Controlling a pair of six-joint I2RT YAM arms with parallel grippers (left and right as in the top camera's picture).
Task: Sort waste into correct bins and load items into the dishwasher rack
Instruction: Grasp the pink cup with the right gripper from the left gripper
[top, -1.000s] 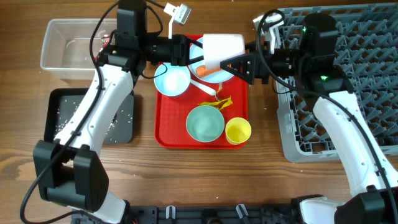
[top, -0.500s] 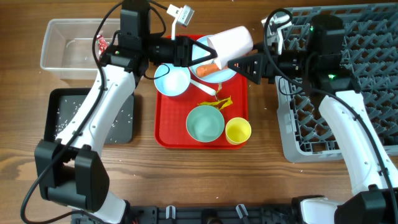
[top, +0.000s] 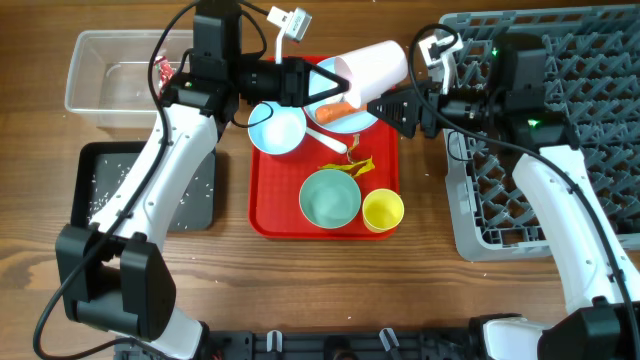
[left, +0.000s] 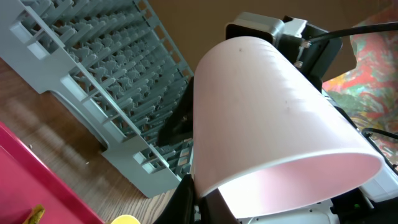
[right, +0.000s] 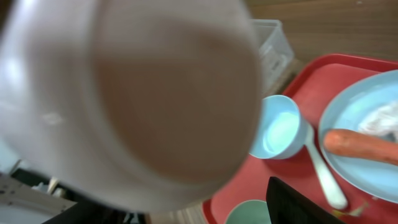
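Pink cup (top: 372, 67) tilted between both arms over tray (top: 268, 190): left end effector (top: 312, 84) pinching rim, handover toward rack (top: 560, 130); right end effector (top: 385, 103) grip unclear

The tabletop (top: 300, 290) is wood of a warm mid-brown, its grain running from the left edge to the right edge, with darker streaks toward the near left corner. Light falls evenly from above and casts only soft, short shadows. Along the near edge runs a black metal rail (top: 330, 345) with clamps. Past the far edge, the left wrist view shows a plain tan-brown wall (left: 199, 25) and, at the right, a patch of bright flowered cloth (left: 373, 68).
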